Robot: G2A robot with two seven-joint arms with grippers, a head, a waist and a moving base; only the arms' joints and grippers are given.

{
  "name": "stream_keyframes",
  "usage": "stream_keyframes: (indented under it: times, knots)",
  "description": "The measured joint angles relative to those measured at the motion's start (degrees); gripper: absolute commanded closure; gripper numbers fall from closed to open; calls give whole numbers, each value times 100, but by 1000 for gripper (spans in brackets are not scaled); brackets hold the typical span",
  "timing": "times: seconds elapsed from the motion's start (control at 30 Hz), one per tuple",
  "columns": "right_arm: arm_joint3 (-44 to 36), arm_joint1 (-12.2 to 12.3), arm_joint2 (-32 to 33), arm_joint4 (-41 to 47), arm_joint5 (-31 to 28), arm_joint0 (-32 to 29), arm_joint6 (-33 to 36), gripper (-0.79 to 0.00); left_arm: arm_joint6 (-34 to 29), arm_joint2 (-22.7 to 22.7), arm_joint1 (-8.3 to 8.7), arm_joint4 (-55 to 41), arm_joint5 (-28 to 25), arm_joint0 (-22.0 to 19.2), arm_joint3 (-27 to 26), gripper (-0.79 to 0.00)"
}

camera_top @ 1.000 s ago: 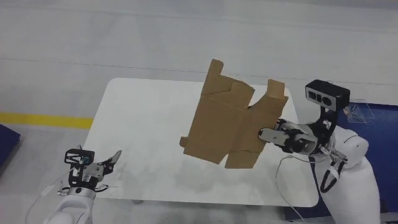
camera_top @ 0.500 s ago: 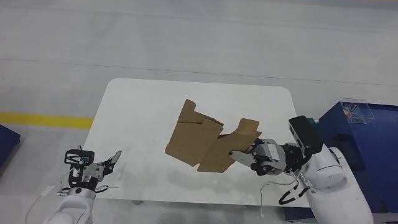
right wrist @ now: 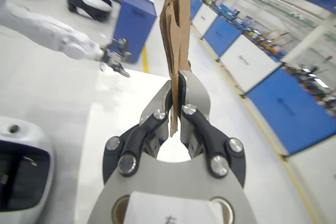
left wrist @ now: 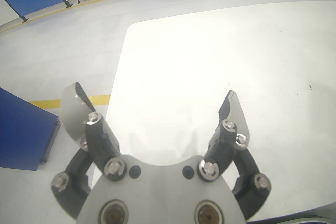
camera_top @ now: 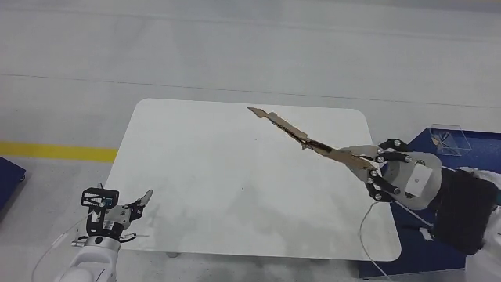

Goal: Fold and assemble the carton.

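Note:
The flat brown carton (camera_top: 301, 139) hangs in the air over the right half of the white table (camera_top: 203, 180), turned edge-on in the top view so it looks like a thin strip. My right gripper (camera_top: 362, 160) is shut on the carton's near edge at the table's right side. In the right wrist view the carton (right wrist: 177, 25) stands up from between the closed fingers of the right gripper (right wrist: 176, 83). My left gripper (camera_top: 142, 201) sits at the table's near left corner, open and holding nothing; in the left wrist view this gripper (left wrist: 155, 100) has only table and floor beneath it.
A blue cabinet (camera_top: 462, 153) with a clear plastic holder (camera_top: 448, 138) stands right of the table. Another blue cabinet (left wrist: 23, 130) stands off the table's left side. Yellow floor lines (camera_top: 55, 151) run past the table.
The right arm has rotated the carton from broad face up to edge-on, lifting it higher. The left arm has kept still.

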Motion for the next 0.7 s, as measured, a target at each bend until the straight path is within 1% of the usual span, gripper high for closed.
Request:
stream_keyframes:
  times: [0.03, 0.13, 0.23, 0.27, 0.4, 0.43, 0.47, 0.5, 0.53, 0.6, 0.63, 0.7]
  knots:
    - [-2, 57, 138, -517, 0, 127, -188, 0, 0, 0, 0, 0, 0, 0, 0, -785]
    - [28, 209, 226, -1663, 0, 324, -913, 0, 0, 0, 0, 0, 0, 0, 0, -785]
    - [28, 386, 247, -3080, 0, 278, -1924, 0, 0, 0, 0, 0, 0, 0, 0, -785]
    - [28, 453, 260, -3710, 0, 231, -2361, 0, 0, 0, 0, 0, 0, 0, 0, -785]
    - [27, 607, 333, -5436, 0, -90, -3843, 0, 0, 0, 0, 0, 0, 0, 0, -785]
    - [28, 643, 394, -5817, 3, -112, -4153, 0, 0, 0, 0, 0, 0, 0, 0, -785]
    - [27, 691, 418, -6370, 42, -75, -4606, 0, 0, 0, 0, 0, 0, 0, 0, -785]
    - [27, 721, 348, -6803, 138, -85, -4970, 0, 0, 0, 0, 0, 0, 0, 0, -785]
    - [27, 760, 170, -7455, 411, -230, -5445, 0, 0, 0, 0, 0, 0, 0, 0, -785]
    - [28, 819, -122, -8578, 1103, -604, -6091, 0, 0, 0, 0, 0, 0, 0, 0, -785]
    - [28, 855, -300, -9387, 1677, -884, -6432, 0, 0, 0, 0, 0, 0, 0, 0, -785]
    - [28, 870, -580, -10441, 2538, -1371, -6751, 0, 0, 0, 0, 0, 0, 0, 0, -785]
